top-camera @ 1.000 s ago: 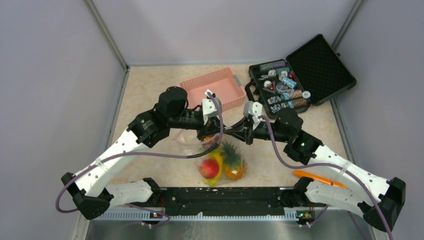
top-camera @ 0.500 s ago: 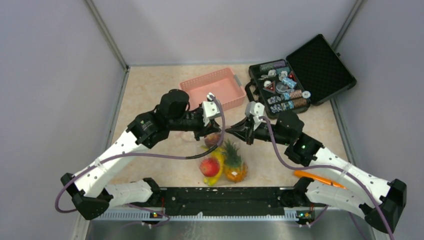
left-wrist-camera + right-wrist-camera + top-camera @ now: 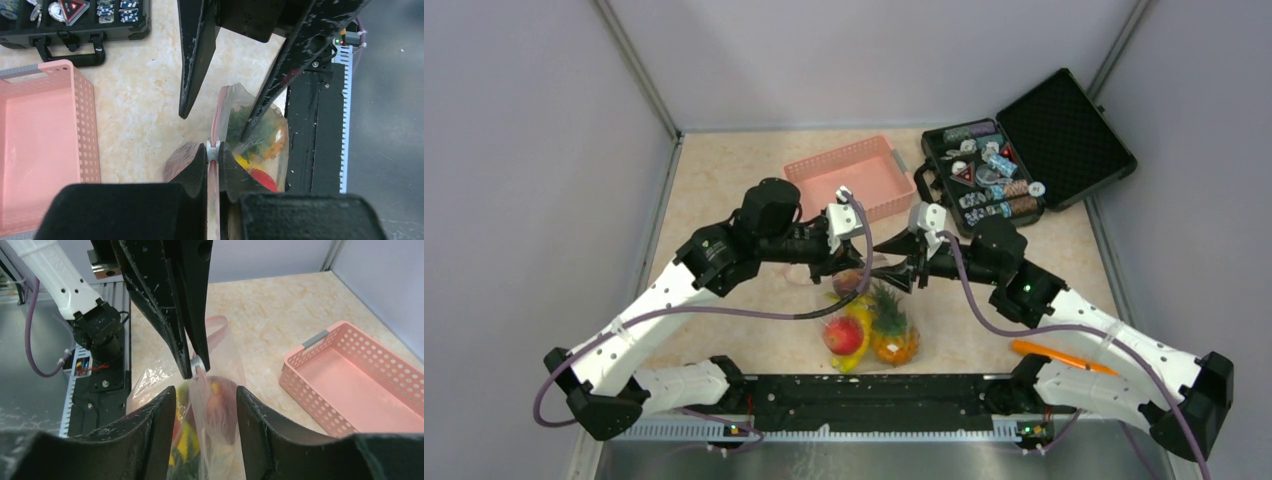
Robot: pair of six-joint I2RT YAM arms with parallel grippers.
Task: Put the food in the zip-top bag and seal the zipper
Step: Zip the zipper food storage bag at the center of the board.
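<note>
The clear zip-top bag (image 3: 864,318) stands on the table in front of the arms, with the food inside it: red fruit (image 3: 842,336), pineapple (image 3: 892,335), banana (image 3: 860,312) and dark maroon fruit (image 3: 852,280). My left gripper (image 3: 213,150) is shut on the pale-pink zipper (image 3: 218,107) at its small white slider, and it also shows in the right wrist view (image 3: 194,365). My right gripper (image 3: 205,390) is open; its fingers (image 3: 160,430) straddle the bag's upper part (image 3: 220,405) with gaps on both sides. The two grippers face each other over the bag (image 3: 260,140).
A pink basket (image 3: 849,178) sits just behind the grippers. An open black case (image 3: 1014,150) of small trinkets lies at the back right. An orange stick (image 3: 1059,357) lies by the right arm's base. The black base rail (image 3: 874,395) runs right in front of the bag.
My right gripper has opened and let go of the bag's top edge. The left gripper keeps its hold on the zipper and has barely moved.
</note>
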